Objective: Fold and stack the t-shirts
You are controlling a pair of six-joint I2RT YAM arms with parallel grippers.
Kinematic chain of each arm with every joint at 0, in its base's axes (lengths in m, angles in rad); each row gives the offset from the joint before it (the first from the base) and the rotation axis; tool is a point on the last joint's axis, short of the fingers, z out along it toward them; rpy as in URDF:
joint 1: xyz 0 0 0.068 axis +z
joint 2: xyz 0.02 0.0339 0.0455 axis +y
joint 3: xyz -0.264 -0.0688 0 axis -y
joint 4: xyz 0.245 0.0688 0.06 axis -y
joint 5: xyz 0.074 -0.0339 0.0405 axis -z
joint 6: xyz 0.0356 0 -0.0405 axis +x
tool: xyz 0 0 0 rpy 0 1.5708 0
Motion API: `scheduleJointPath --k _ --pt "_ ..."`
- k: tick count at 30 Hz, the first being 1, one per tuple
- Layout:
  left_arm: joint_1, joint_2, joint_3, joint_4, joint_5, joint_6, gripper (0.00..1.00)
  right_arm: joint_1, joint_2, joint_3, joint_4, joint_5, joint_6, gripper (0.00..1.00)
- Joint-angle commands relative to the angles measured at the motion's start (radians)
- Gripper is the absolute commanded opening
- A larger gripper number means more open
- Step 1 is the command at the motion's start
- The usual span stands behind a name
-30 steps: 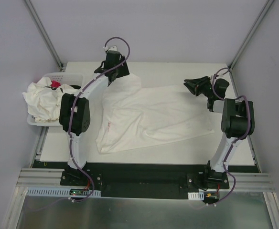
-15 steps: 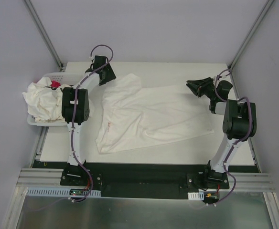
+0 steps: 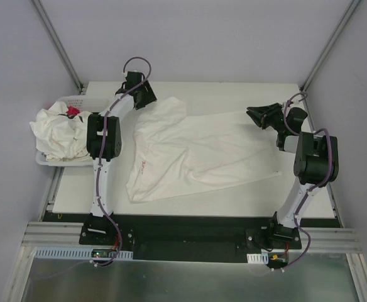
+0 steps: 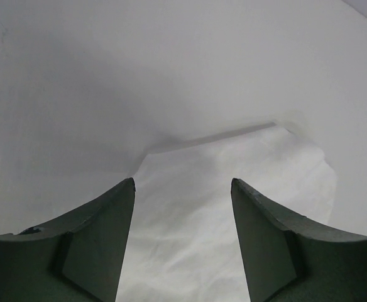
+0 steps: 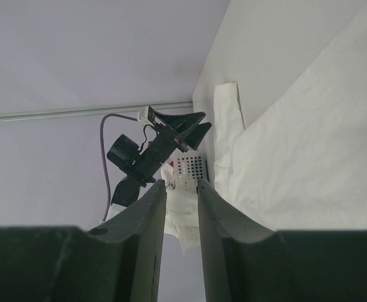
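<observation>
One off-white t-shirt (image 3: 196, 151) lies spread out on the white table (image 3: 234, 91), collar end towards the left. My left gripper (image 3: 147, 95) is open and empty, just above the shirt's far left sleeve; in the left wrist view (image 4: 182, 182) that sleeve's edge (image 4: 234, 207) lies under the open jaws. My right gripper (image 3: 256, 116) hovers over the shirt's far right end, jaws a little apart with nothing between them (image 5: 181, 184). The shirt (image 5: 309, 145) lies to the right in the right wrist view. More off-white t-shirts (image 3: 58, 133) are heaped over the basket.
A white perforated basket (image 3: 83, 100) stands at the table's left edge, with a small red packet (image 3: 73, 111) among the heaped shirts. The basket (image 5: 190, 168) also shows in the right wrist view. Grey walls close in the table at the back and sides.
My left gripper has moved down towards the table and slightly left, still at the shirt's sleeve area. My right gripper has shifted slightly right. The shirt has hardly moved.
</observation>
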Motion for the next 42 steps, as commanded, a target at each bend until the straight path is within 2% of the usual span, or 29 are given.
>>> scheduleJointPath --k 1,7,8,10,11,13,14,15,23,26,28,34,42 --pt "0.006 0.015 0.047 -0.001 0.035 -0.024 0.62 -0.016 -0.054 -0.002 0.061 -0.006 -0.009 0.29" --pt "0.006 0.033 0.062 0.001 0.052 -0.042 0.59 -0.025 -0.06 -0.019 0.061 -0.009 -0.014 0.29" --pt "0.006 0.039 0.063 0.001 0.055 -0.047 0.49 -0.028 -0.06 -0.019 0.059 -0.009 -0.014 0.29" --pt "0.006 0.042 0.065 0.001 0.061 -0.056 0.37 -0.032 -0.06 -0.019 0.061 -0.009 -0.014 0.28" --pt "0.006 0.045 0.065 -0.001 0.065 -0.059 0.27 -0.032 -0.06 -0.02 0.061 -0.009 -0.014 0.28" --pt "0.006 0.048 0.064 0.001 0.068 -0.061 0.14 -0.036 -0.057 -0.02 0.061 -0.009 -0.014 0.28" --pt "0.006 0.051 0.063 0.001 0.071 -0.061 0.05 -0.036 -0.057 -0.02 0.062 -0.009 -0.014 0.28" --pt "0.006 0.048 0.06 -0.001 0.071 -0.061 0.02 -0.037 -0.054 -0.02 0.062 -0.008 -0.012 0.28" --pt "0.006 0.041 0.051 0.001 0.065 -0.057 0.0 -0.04 -0.041 -0.02 0.062 -0.006 -0.012 0.27" --pt "0.006 0.028 0.054 0.001 0.034 -0.044 0.34 -0.042 -0.042 -0.02 0.062 -0.006 -0.011 0.27" --pt "0.008 0.028 0.06 0.001 0.022 -0.034 0.51 -0.04 -0.042 -0.019 0.062 -0.006 -0.012 0.27" --pt "0.026 0.065 0.108 -0.001 0.043 -0.034 0.69 -0.045 -0.045 -0.022 0.062 -0.008 -0.009 0.27" --pt "0.037 0.062 0.096 0.001 0.037 -0.025 0.69 -0.054 -0.044 -0.019 0.062 -0.006 -0.008 0.26"
